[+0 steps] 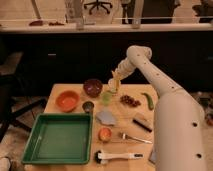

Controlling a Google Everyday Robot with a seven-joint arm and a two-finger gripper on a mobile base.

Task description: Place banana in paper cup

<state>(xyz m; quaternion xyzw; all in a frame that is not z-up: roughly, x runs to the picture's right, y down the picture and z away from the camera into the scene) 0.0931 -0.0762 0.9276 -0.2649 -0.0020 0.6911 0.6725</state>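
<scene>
My gripper (116,80) hangs over the far middle of the wooden table (125,112), at the end of the white arm that reaches in from the right. It is opening around the pale-yellow banana (115,76), which points downward. Right under it stands the small cream paper cup (113,90), partly hidden by the gripper. The banana's lower end is at or just above the cup's rim; I cannot tell whether they touch.
A light-green cup (106,98) stands beside the paper cup, a dark red bowl (92,87) and an orange bowl (67,100) to its left. Also here are a small dark metal cup (88,106), a green tray (59,138), a green pod (148,100), dark grapes (130,100), a fork (134,138) and a brush (117,156).
</scene>
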